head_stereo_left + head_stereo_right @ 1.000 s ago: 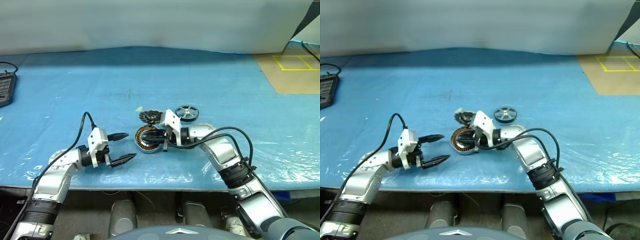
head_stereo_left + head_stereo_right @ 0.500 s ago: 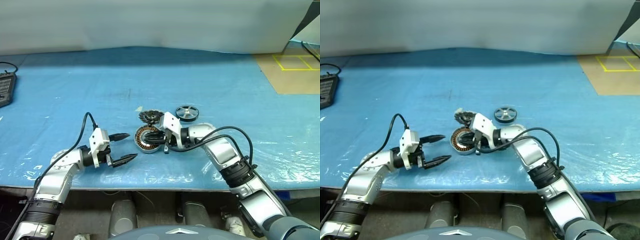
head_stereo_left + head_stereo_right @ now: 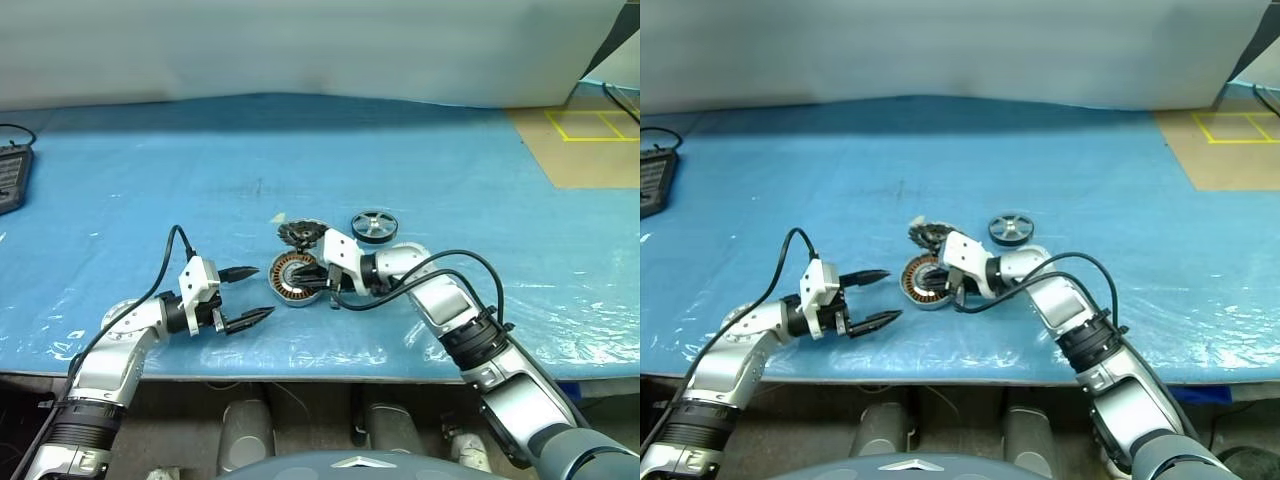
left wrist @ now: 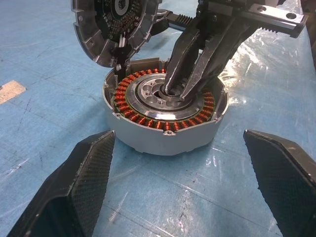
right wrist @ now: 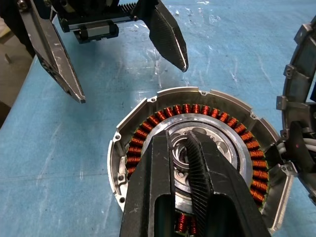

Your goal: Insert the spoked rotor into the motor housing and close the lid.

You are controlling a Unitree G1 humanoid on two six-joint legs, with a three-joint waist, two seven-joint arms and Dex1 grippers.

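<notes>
Three motor parts lie together on the blue counter [image 3: 420, 160], and the housing [image 3: 294, 277] serves as the landmark for the rest. Largest is the counter itself, under a sheet of clear film. A dark device [image 3: 10, 175] sits at its far left edge, well apart from the housing, and a tan panel with yellow tape [image 3: 585, 140] lies far off to the right rear.

The housing, a round grey shell, rests open side up. Inside it a ring of copper windings [image 4: 165, 106] surrounds a silver centre with a dark hole; the rotor is not in it.

The lid [image 4: 114, 24], a toothed silver-grey disc, stands tilted on edge, touching the housing's rim on its far side. Grey wires [image 5: 308, 143] run beside the lid's lower edge.

The rotor [image 3: 374, 225], black-rimmed with silver spokes, lies flat on the counter to the right rear of the housing, apart from it.

The right gripper [image 4: 177, 91] reaches over the housing from the right, its fingers [image 5: 197, 173] clenched nearly together with tips down in the silver centre, holding nothing that can be seen.

The left gripper [image 3: 250, 294] hovers just left of the housing, pointing at it, its fingers [image 4: 81, 182] released wide and empty.
</notes>
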